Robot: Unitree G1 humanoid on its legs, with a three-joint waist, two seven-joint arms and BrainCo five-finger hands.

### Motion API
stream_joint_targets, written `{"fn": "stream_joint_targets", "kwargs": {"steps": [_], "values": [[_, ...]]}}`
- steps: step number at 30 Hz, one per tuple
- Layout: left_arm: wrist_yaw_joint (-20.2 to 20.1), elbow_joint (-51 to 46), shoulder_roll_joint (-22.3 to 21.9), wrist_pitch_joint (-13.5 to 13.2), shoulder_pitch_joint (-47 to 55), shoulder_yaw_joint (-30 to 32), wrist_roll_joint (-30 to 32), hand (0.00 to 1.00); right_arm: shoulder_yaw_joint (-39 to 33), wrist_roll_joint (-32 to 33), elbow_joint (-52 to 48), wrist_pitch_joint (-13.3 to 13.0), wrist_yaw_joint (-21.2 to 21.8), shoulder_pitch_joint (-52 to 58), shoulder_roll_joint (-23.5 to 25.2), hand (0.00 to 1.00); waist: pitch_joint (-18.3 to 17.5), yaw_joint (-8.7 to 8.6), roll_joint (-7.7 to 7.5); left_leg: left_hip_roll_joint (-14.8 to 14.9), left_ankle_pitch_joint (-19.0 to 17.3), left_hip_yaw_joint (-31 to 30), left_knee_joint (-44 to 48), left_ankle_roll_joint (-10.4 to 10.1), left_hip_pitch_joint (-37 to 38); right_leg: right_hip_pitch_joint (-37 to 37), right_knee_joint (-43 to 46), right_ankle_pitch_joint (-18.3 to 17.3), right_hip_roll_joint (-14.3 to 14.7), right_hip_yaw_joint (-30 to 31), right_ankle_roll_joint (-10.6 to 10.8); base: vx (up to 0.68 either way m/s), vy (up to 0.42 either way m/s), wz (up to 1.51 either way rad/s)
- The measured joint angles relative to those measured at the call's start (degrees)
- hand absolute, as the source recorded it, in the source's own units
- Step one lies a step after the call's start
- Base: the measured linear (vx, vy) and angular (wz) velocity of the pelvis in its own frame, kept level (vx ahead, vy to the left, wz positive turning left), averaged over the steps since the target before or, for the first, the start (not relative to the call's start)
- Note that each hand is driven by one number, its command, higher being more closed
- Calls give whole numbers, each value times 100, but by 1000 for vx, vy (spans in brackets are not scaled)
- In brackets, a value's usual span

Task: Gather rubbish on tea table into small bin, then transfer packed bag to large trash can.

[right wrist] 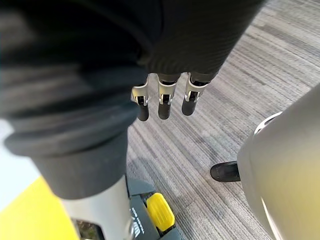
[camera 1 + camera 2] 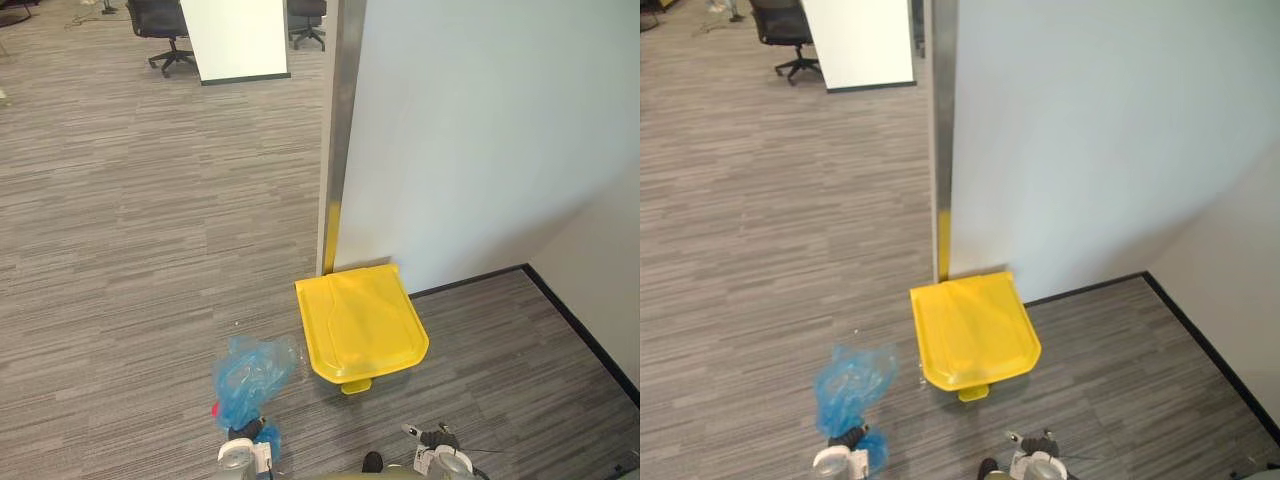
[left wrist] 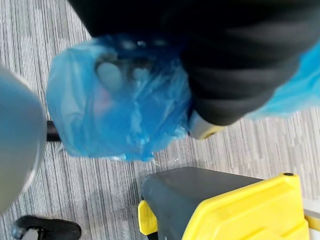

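Note:
A crumpled blue rubbish bag (image 2: 250, 375) hangs over the grey carpet, and my left hand (image 2: 245, 445) is shut on it from below; from the wrist, the bag (image 3: 120, 100) bulges past the hand's dark cover (image 3: 240, 65). Just right of the bag stands the large trash can (image 2: 362, 320), its yellow lid closed and its yellow pedal (image 2: 355, 386) facing me. Its grey body and yellow lid (image 3: 235, 210) sit close under the bag. My right hand (image 2: 435, 440) hangs open and holds nothing, its fingers (image 1: 162, 100) relaxed above the carpet near the pedal (image 1: 160, 210).
A white wall panel (image 2: 480, 130) with a metal post (image 2: 340, 130) rises right behind the can. A black baseboard (image 2: 580, 320) lines the corner to the right. Far off on the left stand office chairs (image 2: 160, 25) and a white board (image 2: 235, 40).

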Motion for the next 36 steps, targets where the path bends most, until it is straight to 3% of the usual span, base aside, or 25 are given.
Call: {"fn": "stream_joint_targets", "kwargs": {"steps": [5,8,9,11,13,16,17,18,20,22,24,30,36], "values": [[5,-3,-4,-4,-38,64,82,100,-16,10,-13,-2,-64,-29,3,0,98,41,-87,-28,-81,274,77,38,39,-239,287,-29,-36,256,37,-36,18,-32],[8,-9,-21,-7,-98,173,81,100,-21,106,-20,-6,-113,9,-3,0,215,23,-181,-81,-420,173,487,122,56,-419,1216,-509,-233,270,173,-27,34,10],[7,-11,-57,-11,-107,199,83,100,-31,118,-16,-7,-119,36,-25,0,212,15,-193,-145,-552,51,549,266,92,-570,1740,-629,-361,259,293,-11,64,32],[18,0,-132,-9,-180,273,83,100,-93,265,-15,-15,-124,33,-141,0,363,-65,-124,-160,-640,-126,607,361,299,-1065,2785,-781,-430,162,356,13,60,42],[70,3,-99,-8,-195,278,85,100,-145,330,-13,-15,-129,19,-116,0,385,-56,-162,-83,-791,-300,770,387,356,-1304,2582,-812,-318,118,266,128,-10,47],[132,17,-95,0,-306,293,89,100,-449,500,-19,-48,-188,-25,-27,0,550,-47,-260,25,-1309,-741,1382,223,321,-1448,1595,-391,-174,85,182,242,-150,73],[130,18,-101,-5,-324,308,92,100,-553,500,-7,-39,-226,12,-16,0,554,-41,-297,-14,-1476,-879,1586,177,328,-1188,1488,-334,-244,30,229,345,-197,74],[132,22,-119,-8,-407,361,97,100,-762,503,4,-36,-261,-18,23,0,641,2,-231,44,-1575,-1058,1867,83,346,-1163,1777,-121,-248,-57,163,303,-153,46],[122,17,-197,-31,-436,383,110,100,-1060,574,-24,-64,-285,-87,24,0,775,5,-135,29,-1544,-1194,2086,29,366,-1252,2540,-502,-416,-178,-61,221,-120,48],[121,10,-267,-59,-447,397,165,100,-1115,674,-33,-52,-291,-82,-11,0,775,2,-82,30,-1531,-1203,2084,13,450,-1253,2879,-831,-502,-209,-54,210,-85,39],[110,7,-266,-66,-486,390,197,100,-1080,669,-131,-40,-281,-77,4,0,737,28,-30,92,-1530,-1203,2129,11,451,-1237,2940,-945,-474,-240,-70,204,-50,8],[99,3,-263,-40,-531,385,214,100,-639,597,-175,19,-278,-45,-6,0,657,50,-50,268,-1528,-1158,2168,8,425,-992,2399,-757,-285,-337,-13,90,15,0],[105,-5,-253,-38,-414,230,213,100,-339,425,-197,15,-281,-25,-9,0,478,56,-140,116,-1527,-1027,2178,6,304,-1156,2307,-613,-357,-129,109,-1,61,-14]]}}
